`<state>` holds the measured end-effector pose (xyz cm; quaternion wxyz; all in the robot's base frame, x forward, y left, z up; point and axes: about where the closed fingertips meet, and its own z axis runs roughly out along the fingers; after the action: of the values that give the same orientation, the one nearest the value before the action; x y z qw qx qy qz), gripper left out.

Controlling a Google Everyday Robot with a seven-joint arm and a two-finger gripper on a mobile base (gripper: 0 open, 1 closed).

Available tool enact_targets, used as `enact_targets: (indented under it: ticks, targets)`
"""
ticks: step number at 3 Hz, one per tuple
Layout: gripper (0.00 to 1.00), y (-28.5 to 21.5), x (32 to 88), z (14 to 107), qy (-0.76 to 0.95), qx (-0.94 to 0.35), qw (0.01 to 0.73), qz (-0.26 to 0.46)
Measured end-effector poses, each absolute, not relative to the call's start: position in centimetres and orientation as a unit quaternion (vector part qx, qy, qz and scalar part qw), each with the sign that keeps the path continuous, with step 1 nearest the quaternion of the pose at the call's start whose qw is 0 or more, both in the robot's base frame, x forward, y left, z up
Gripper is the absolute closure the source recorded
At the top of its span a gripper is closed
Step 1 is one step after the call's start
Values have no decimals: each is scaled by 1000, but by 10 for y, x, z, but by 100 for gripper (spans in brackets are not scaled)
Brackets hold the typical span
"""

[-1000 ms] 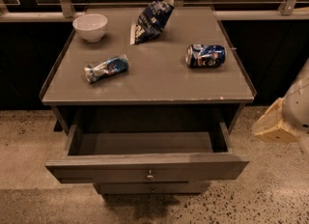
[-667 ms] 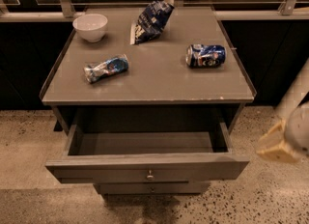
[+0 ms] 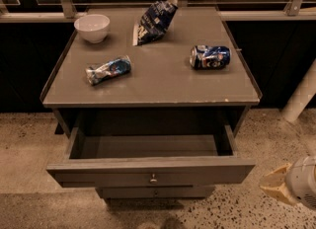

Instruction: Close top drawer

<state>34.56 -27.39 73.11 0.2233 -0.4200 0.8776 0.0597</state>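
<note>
The top drawer (image 3: 148, 170) of the grey-brown cabinet is pulled far out and looks empty inside. Its flat front carries a small round metal knob (image 3: 153, 178) at the centre. My gripper (image 3: 276, 186) is at the lower right edge of the camera view, right of the drawer front and apart from it, low near the floor. Only its tan tip and a pale rounded wrist part show.
On the cabinet top (image 3: 163, 82) lie a white bowl (image 3: 92, 27), a blue chip bag (image 3: 154, 21), a crushed blue can (image 3: 210, 57) and an intact blue can (image 3: 108, 69). A narrower drawer front (image 3: 155, 192) sits below. Speckled floor surrounds the cabinet; a railing runs behind it.
My gripper has moved down along the right edge, from beside the cabinet top level to beside the drawer front. The drawer has not moved.
</note>
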Motion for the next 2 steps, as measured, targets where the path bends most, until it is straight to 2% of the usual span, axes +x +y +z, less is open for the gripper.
enact_targets:
  ticks: [2]
  targets:
    - [100, -278, 357, 731, 877, -412, 244, 40]
